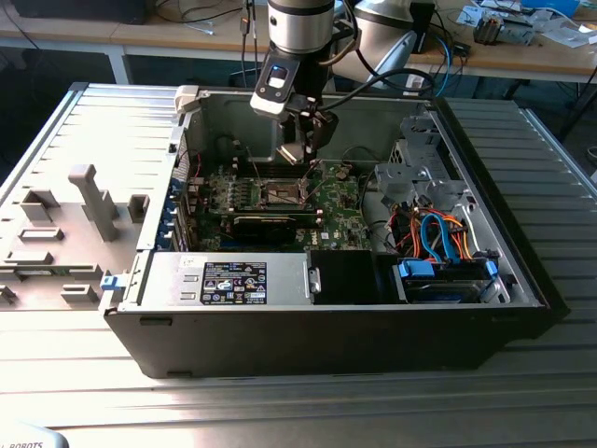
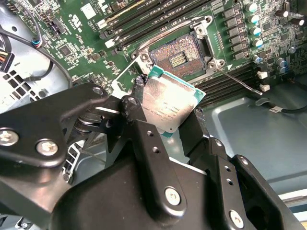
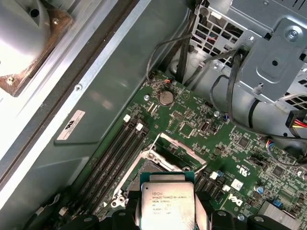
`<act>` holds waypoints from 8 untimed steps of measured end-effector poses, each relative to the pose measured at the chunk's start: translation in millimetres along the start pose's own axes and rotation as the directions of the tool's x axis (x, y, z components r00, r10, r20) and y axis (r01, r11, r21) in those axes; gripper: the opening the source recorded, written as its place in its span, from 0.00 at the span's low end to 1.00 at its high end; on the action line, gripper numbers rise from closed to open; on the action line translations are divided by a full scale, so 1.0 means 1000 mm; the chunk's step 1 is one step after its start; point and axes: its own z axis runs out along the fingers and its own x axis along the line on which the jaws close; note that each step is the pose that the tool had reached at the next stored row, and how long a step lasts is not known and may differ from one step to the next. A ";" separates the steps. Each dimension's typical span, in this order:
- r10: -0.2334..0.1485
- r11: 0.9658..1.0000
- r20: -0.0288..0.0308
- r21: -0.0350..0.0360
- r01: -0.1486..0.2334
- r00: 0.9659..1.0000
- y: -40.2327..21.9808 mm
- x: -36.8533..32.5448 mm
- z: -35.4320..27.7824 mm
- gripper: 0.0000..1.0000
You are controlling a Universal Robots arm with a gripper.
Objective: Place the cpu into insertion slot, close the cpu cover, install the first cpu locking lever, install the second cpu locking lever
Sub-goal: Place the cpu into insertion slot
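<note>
A lab: cable-strewn workbench [image 1: 546, 58] (opened computer case [image 1: 326, 341] on slatted table [image 1: 280, 403]).

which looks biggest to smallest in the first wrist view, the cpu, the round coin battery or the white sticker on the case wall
1. cpu: largest, though it sits closest to the camera, which inflates it.
2. white sticker: clearly smaller than the chip.
3. coin battery: smallest.

Exterior view: case [image 1: 508, 201] at frame centre, on table [image 1: 280, 401]. Inside it, motherboard [image 1: 340, 210] centre-left, insertion slot [image 1: 283, 193] mid-board, gripper [image 1: 306, 154] above the slot. Drive cage [image 1: 415, 177] upper right, cables [image 1: 438, 233] below it. Second wrist view: cpu [image 2: 168, 108] pinched in gripper, over slot.
</note>
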 end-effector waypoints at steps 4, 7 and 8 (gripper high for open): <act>0.008 1.000 0.001 0.000 -0.008 1.000 0.0000 0.0000 0.0000 0.54; 0.014 1.000 0.001 0.000 -0.014 1.000 0.0000 0.0000 0.0001 0.54; 0.016 1.000 0.002 0.000 -0.016 1.000 0.0000 0.0000 0.0001 0.54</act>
